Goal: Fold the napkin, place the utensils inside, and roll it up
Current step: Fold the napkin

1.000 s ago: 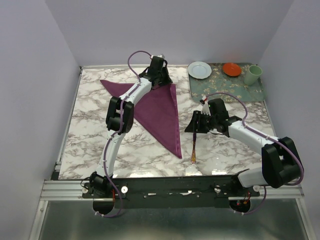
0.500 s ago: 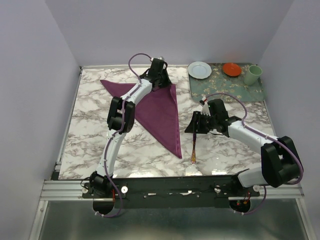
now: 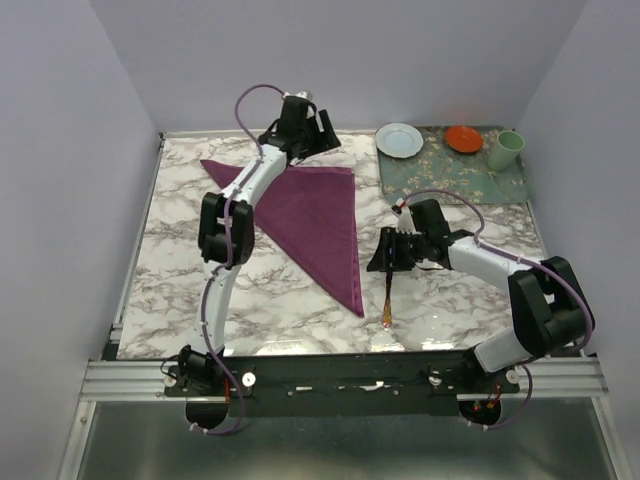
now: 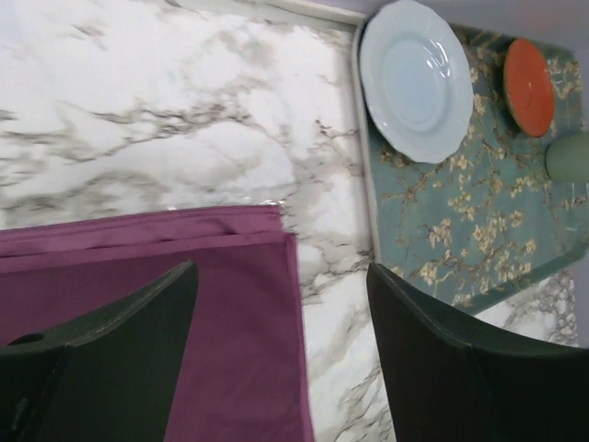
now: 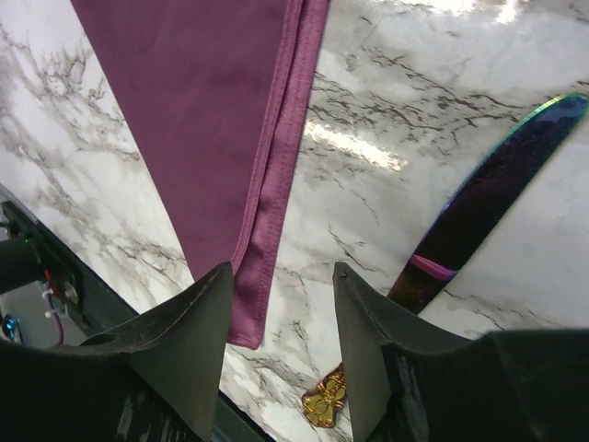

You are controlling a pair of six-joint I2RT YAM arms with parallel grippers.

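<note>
Napkin (image 3: 320,225) folded, knife (image 3: 387,298) waiting beside it
We see the napkin lying as a flat triangle on the table (image 3: 190,285), the knife near its pointed tip; left gripper (image 4: 281,276) and right gripper (image 5: 282,272) hold their jaws apart, empty; a misaligned pinch could skid the slim knife away.

Marble (image 3: 372,200) gap between napkin (image 3: 320,220) and knife (image 3: 387,300)

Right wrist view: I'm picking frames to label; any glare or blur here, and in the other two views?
Right wrist view: white glare streaks on the marble table beside the knife; the dark fingers of the right hand look soft, close to the lens. Left wrist view: even light, no glare, napkin and plate sharp. Top external view: a sheen on the marble near the front edge.
</note>
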